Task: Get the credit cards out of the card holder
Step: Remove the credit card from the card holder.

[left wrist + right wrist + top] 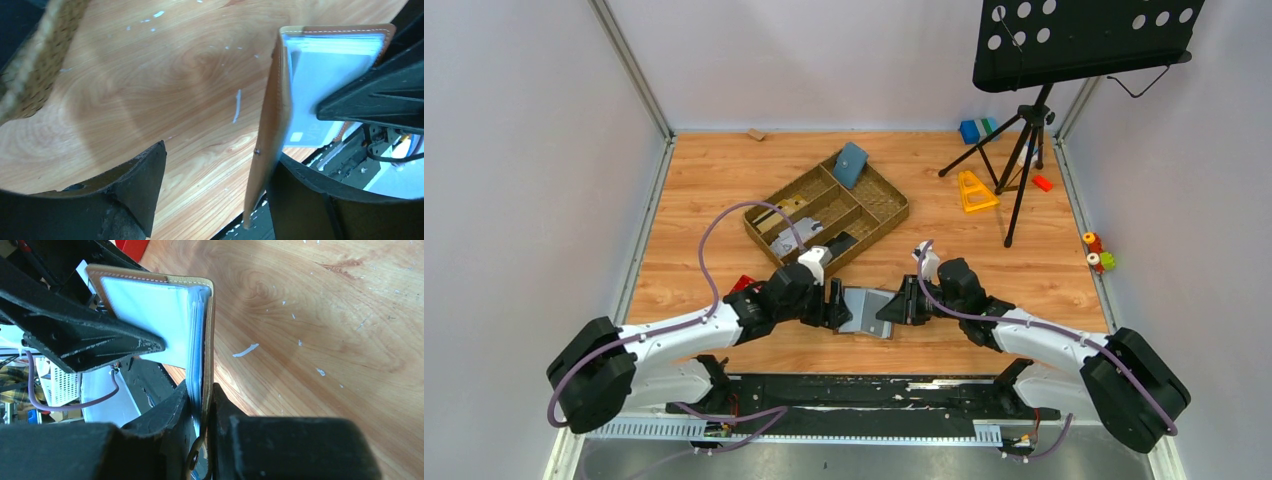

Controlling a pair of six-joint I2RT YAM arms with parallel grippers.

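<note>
The brown card holder (865, 311) is held open just above the table's near middle, between both grippers. My right gripper (201, 391) is shut on one brown cover and its stack of clear sleeves (196, 340). In the left wrist view the other brown cover (272, 120) stands edge-on between my left gripper's (220, 155) wide-open fingers, against the right-hand finger (320, 200). A pale credit card (325, 70) with a chip shows inside a sleeve. In the top view my left gripper (838, 305) faces my right gripper (894, 305) across the holder.
A woven divided tray (894, 205) lies behind the grippers, with a blue-teal pouch (851, 165) leaning in its far corner. A black music stand (1024, 150) on a tripod is at the back right, near a yellow triangle (974, 190). A red object (744, 283) sits by my left arm.
</note>
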